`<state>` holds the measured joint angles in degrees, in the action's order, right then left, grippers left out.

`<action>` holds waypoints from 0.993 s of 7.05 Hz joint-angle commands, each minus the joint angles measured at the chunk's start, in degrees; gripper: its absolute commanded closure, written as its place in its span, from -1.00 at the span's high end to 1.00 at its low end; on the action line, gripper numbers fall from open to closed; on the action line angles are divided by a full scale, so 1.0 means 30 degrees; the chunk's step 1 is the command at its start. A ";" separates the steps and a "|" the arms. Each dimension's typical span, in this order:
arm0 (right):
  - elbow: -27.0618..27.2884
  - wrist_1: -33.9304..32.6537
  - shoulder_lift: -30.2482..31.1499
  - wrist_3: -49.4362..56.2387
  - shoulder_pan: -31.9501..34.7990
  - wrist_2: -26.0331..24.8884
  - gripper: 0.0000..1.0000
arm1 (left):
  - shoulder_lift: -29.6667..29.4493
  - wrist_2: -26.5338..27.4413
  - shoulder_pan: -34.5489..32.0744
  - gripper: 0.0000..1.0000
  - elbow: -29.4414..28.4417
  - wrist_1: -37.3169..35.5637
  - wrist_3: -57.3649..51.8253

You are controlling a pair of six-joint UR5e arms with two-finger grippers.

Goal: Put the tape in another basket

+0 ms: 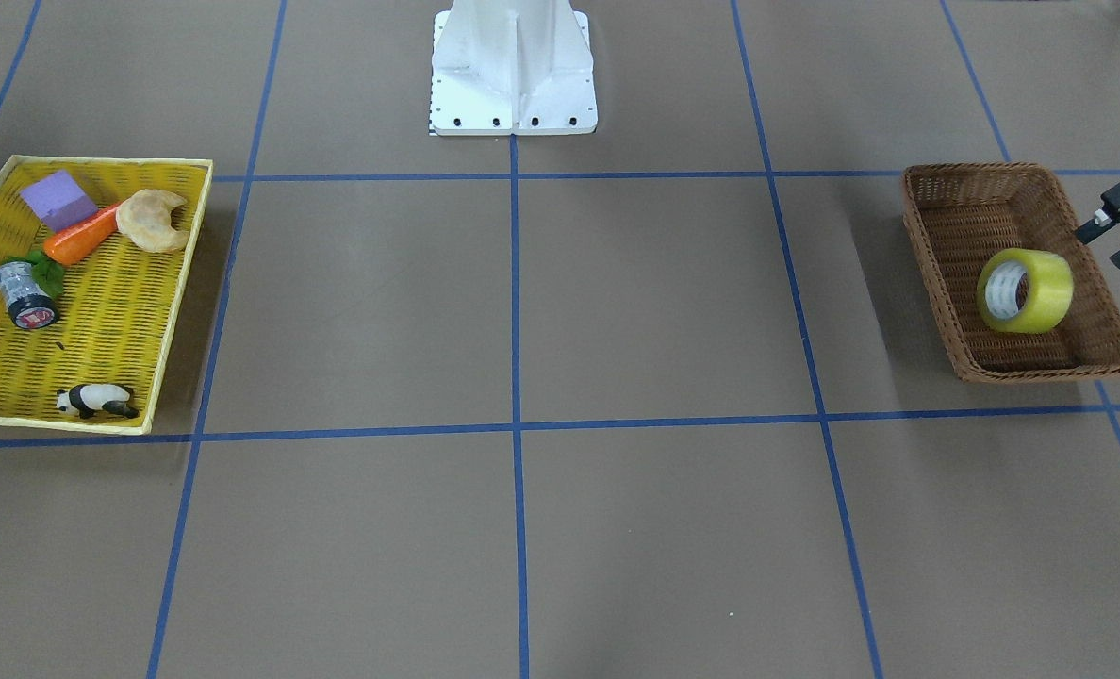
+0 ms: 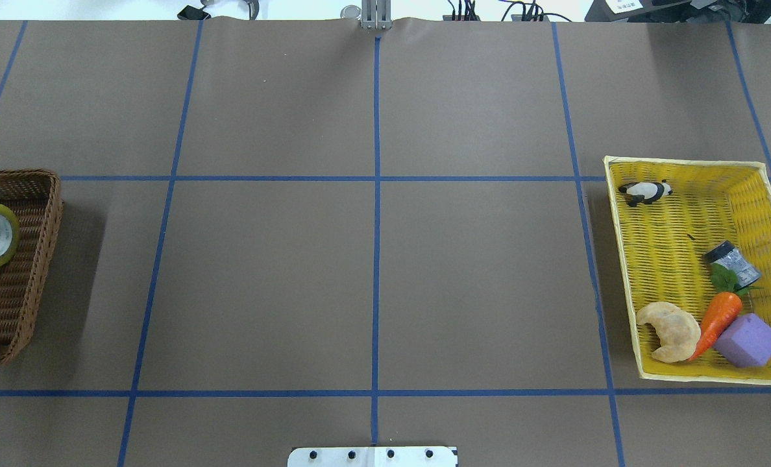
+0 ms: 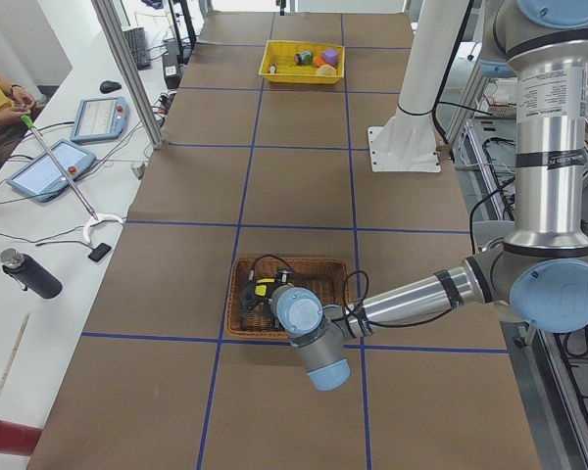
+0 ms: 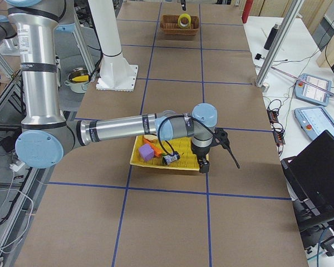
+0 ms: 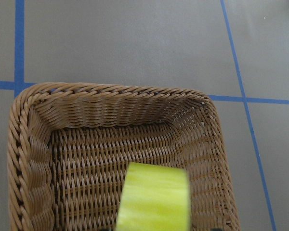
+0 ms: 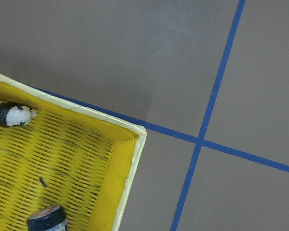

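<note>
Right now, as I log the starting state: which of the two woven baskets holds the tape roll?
The brown wicker basket: the tape stands on edge inside it. The flat yellow tray holds none.

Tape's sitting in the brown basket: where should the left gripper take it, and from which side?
Probably from above. The tape stands on its rim with the core opening sideways, and the raised walls of the basket block a level approach. Bring the left gripper, jaws open, down over the roll and close on its two flat faces, across the width.
</note>
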<state>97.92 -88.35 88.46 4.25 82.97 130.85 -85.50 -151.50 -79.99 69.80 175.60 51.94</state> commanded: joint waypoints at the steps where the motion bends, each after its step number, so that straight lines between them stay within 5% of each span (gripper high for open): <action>1: -0.0004 0.0005 0.0015 -0.0039 0.0000 -0.0052 1.00 | -0.0268 0.0022 0.0002 0.98 0.0025 0.0002 0.0058; 5: -0.0180 0.0034 0.0103 -0.0127 0.0000 -0.0081 1.00 | -0.1441 0.0545 -0.0463 0.98 -0.0180 -0.0320 -0.0029; 7: -0.0180 0.0092 0.0220 -0.0098 0.0000 -0.0110 1.00 | -0.1441 0.3436 -0.0612 0.98 -0.0210 -0.2382 -0.3576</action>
<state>97.41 -88.20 88.86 3.94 82.97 130.59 -89.75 -145.73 -81.37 69.23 172.73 47.97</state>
